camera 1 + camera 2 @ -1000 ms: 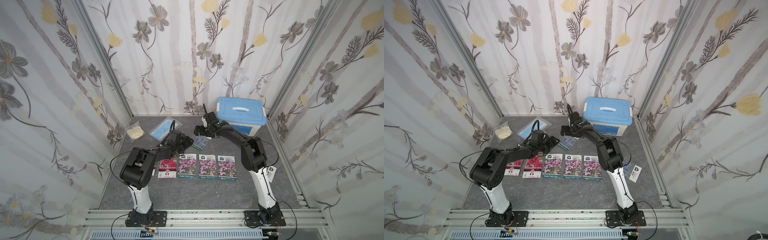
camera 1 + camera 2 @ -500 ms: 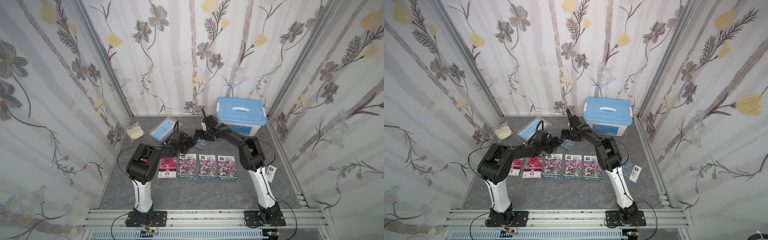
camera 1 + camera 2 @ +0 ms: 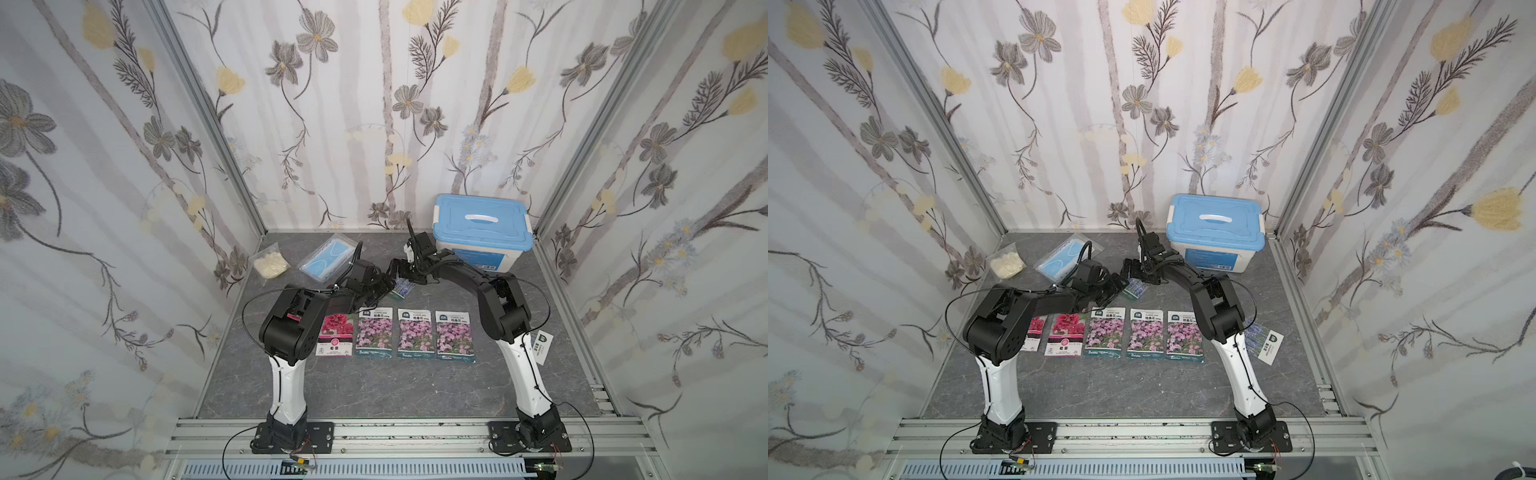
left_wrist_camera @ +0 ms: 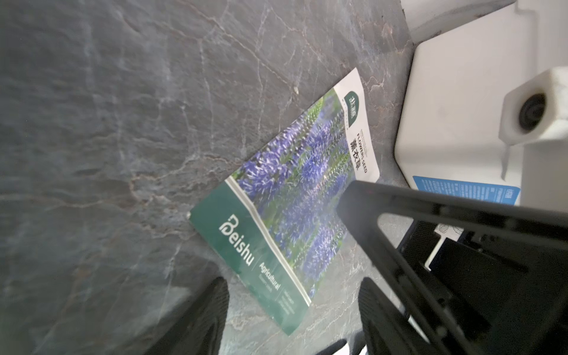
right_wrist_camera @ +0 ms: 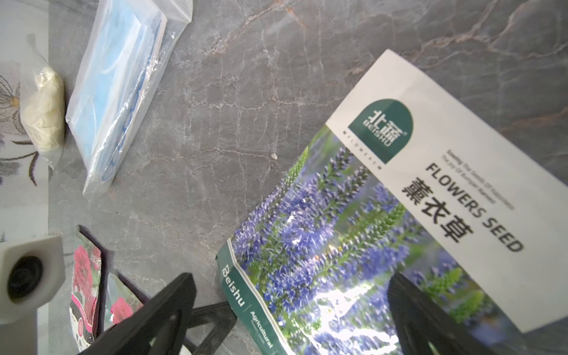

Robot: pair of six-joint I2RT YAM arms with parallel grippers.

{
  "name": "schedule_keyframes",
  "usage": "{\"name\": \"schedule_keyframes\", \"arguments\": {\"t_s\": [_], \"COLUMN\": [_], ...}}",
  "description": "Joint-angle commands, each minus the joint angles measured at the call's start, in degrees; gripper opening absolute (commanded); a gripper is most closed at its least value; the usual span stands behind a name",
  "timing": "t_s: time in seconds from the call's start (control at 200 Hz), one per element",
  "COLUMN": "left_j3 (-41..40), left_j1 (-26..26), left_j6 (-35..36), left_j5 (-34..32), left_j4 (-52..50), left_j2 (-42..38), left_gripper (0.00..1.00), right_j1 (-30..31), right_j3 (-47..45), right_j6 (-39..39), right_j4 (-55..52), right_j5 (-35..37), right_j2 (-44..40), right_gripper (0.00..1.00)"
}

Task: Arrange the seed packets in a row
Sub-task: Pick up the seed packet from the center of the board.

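Top views both take in the grey stone-patterned table (image 3: pixel 374 386), with the blue-lidded box (image 3: pixel 482 224) at its back right corner. Across the middle of the table the seed packets lie face up in a row: a red packet (image 3: pixel 336 334), then three pink-purple packets (image 3: pixel 415 332) side by side with narrow gaps. In a top view a second red packet (image 3: pixel 1034 334) shows at the left end, partly hidden by the left arm. A tilted packet with a white band (image 3: pixel 1266 345) shows at the right end, partly behind the right arm. The clear bag with a blue mask (image 3: pixel 330 259) lies at the back left. Behind the row and apart from it, the lavender packet (image 3: pixel 402 289) lies askew on the table — both grippers reach over it. In the right wrist view the right gripper (image 5: pixel 292 279) stands wide open, one finger over the flower photo and the other off the packet's edge, gripping nothing. In the left wrist view the left gripper (image 4: pixel 293 289) has its fingers (image 4: pixel 215 307) apart — the packet's green corner lies between them, unpinched. The small bag of cream stuff (image 3: pixel 270 264) sits beside the mask bag.
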Motion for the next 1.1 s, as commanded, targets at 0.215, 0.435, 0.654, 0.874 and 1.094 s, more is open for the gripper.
{"name": "schedule_keyframes", "arguments": {"t_s": [0.215,0.435,0.654,0.874,1.094], "left_j3": [-3.4,-4.0,-3.3,-2.0,-0.5], "left_j1": [-0.6,-0.7,-0.7,-0.7,-0.7], "left_j6": [-2.6,-3.0,-2.5,-1.4,0.3], "left_j5": [-3.1,-3.8,-4.0,-3.8,-4.2], "left_j4": [1.7,3.7,4.1,3.5,1.6], "left_j2": [-0.4,0.1,0.6,0.8,-0.6], "left_gripper": [0.63,0.61,0.53,0.24,0.0], "right_j1": [-0.2,-0.3,-0.3,-0.4,-0.4], "right_j3": [-3.2,-6.7,-8.1,-10.1,-10.8], "right_j6": [4.6,8.6,10.1,10.3,9.9], "right_j4": [2.1,5.6,7.4,8.7,9.6], "right_j5": [-4.4,-6.7,-8.6,-9.2,-8.8], "right_j2": [-0.7,-2.0,-2.8,-3.4,-6.5], "right_gripper": [0.99,0.99,0.99,0.99,0.99]}}
